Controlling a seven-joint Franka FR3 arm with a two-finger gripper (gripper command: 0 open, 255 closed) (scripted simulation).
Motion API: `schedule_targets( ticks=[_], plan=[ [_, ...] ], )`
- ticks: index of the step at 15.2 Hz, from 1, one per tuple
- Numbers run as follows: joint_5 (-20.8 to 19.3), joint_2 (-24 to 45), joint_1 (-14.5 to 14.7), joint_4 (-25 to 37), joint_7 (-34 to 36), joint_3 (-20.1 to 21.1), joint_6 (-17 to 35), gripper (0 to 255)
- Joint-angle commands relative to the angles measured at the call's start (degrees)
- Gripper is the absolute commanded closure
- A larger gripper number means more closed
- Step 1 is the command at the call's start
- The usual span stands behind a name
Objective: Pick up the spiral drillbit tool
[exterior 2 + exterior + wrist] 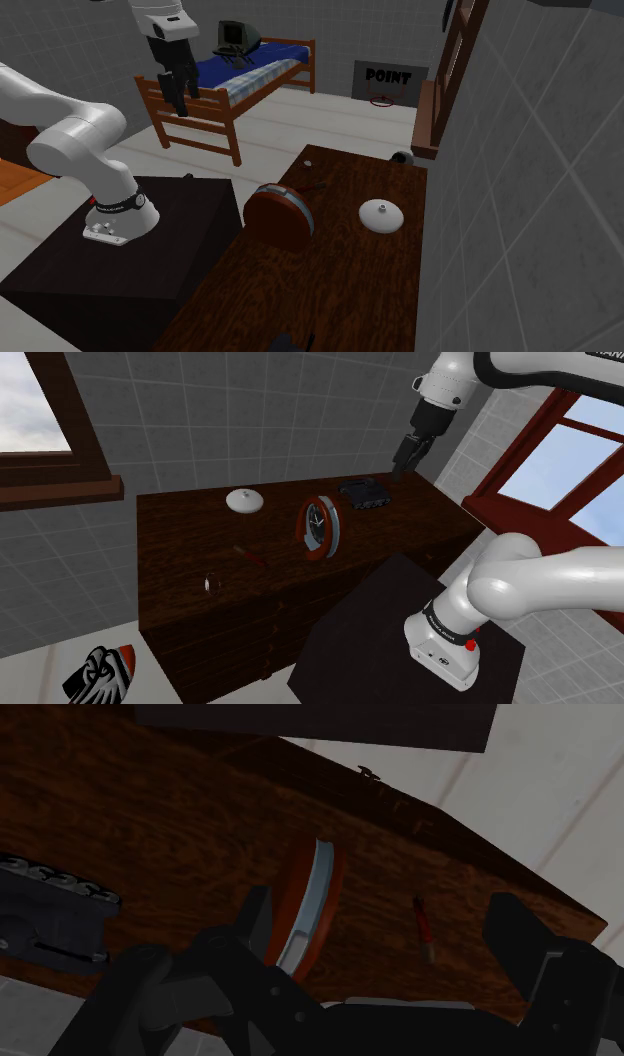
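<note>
Hovering jaws: we log them spread apart, empty, up in the air, well apart from the drillbit.
drillbit: small, reddish, flat on the table, near the red clock.
red clock: upright, mid-table.
white domed lid: resting on the table; we can't see under it.
black device: toward the shoulder view's right.

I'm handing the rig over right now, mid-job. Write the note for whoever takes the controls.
Gripper: open, holding nothing, raised high and apart from everything on the dresser.
Drillbit tool: small and red, lying flat on the dark wooden dresser, to the shoulder view's left of the upright round clock.
Done: no grasp yet.
Left: probably swing past the clock, descend over the drillbit tool, close on it and lift.
</note>
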Motion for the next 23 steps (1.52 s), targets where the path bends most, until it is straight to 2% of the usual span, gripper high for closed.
schedule_targets(
  ticks=[1, 12, 23],
  plan=[
    [0.0, 0.0, 0.0, 0.0, 0.0, 0.0, 0.0, 0],
    [2.6, 17.3, 3.1, -4.6, -0.7, 3.9, 21.7, 0],
    [2.6, 41.0, 5.4, 0.5, -0.7, 7.7, 40.1, 0]
  ],
)
